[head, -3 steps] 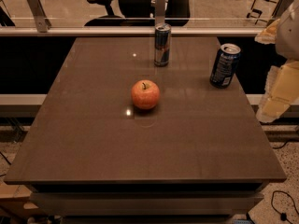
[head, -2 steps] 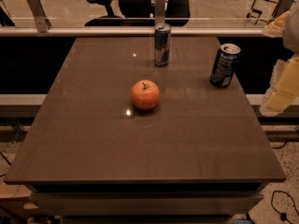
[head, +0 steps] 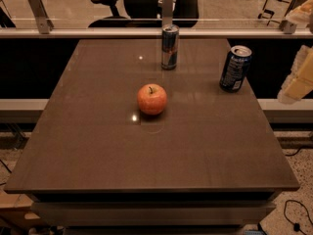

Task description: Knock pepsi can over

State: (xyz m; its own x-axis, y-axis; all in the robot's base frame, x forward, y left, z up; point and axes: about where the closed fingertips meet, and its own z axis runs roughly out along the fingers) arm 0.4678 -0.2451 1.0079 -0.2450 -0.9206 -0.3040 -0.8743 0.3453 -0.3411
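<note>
The pepsi can, dark blue with white lettering and a silver top, stands upright near the right edge of the brown table. My gripper shows as pale cream parts at the right edge of the view. It is off the table's right side, to the right of the pepsi can, and not touching it.
A taller slim silver-blue-red can stands upright at the back middle of the table. A red apple sits near the table's centre. A rail with glass runs behind the table, with office chairs beyond it.
The pale arm parts at the right edge have shifted slightly up and to the right. Both cans and the apple have not moved.
</note>
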